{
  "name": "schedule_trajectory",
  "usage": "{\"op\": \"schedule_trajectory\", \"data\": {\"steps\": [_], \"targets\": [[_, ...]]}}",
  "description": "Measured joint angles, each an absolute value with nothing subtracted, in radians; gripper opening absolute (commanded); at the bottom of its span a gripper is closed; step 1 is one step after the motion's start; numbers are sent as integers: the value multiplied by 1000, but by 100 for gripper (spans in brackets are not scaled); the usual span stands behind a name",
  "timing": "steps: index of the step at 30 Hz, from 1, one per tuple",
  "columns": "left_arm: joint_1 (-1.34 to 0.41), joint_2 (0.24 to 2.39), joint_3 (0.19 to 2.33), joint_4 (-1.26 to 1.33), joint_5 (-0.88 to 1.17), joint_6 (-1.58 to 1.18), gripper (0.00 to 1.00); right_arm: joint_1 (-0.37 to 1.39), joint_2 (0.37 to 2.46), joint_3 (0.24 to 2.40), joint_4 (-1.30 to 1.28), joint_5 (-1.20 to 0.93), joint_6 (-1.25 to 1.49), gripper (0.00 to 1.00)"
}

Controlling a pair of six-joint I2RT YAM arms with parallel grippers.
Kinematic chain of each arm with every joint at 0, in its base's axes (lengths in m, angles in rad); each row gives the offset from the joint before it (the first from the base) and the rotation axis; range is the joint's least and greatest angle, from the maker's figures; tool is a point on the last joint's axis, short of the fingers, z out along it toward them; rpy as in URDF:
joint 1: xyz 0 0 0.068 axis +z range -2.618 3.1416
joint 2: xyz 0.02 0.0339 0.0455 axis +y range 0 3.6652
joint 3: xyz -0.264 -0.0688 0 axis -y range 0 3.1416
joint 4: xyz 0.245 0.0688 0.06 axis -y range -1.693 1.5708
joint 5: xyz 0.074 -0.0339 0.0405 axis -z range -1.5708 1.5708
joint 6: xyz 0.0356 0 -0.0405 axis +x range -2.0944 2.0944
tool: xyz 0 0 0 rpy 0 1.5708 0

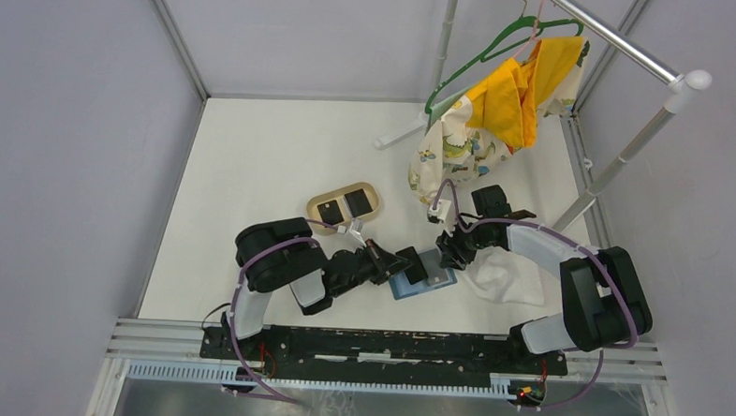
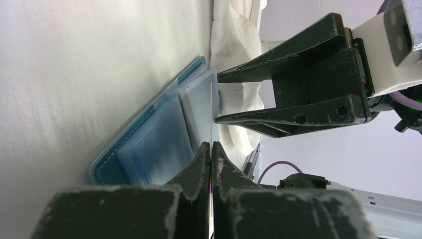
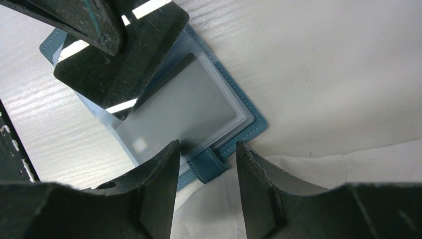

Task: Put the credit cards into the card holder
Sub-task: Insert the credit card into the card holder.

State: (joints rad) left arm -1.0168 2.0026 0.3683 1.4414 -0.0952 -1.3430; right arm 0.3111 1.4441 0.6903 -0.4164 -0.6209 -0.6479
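blue card holder (image 3: 199,104) lies open on the white table (image 3: 323,59), clear sleeves facing up, with its strap edge right at a white cloth (image 3: 323,199). left fingers (image 2: 203,162) are pressed together on a black credit card (image 3: 124,59), tilted with one corner over the sleeves. right fingers (image 3: 166,167) are spread either side of the holder's strap, not pinching anything. two more black cards (image 1: 330,211) sit in the tan oval tray (image 1: 374,194), just past the left arm.

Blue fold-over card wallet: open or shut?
Open: the blue wallet's clear plastic sleeves are exposed, and its snap strap sticks out unfastened.
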Motion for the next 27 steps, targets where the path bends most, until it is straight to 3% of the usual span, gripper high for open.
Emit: {"op": "schedule_trajectory", "data": {"steps": [27], "targets": [[-1023, 2023, 356, 1419, -103, -1346, 2, 311, 1451, 690, -416, -624, -648, 51]]}}
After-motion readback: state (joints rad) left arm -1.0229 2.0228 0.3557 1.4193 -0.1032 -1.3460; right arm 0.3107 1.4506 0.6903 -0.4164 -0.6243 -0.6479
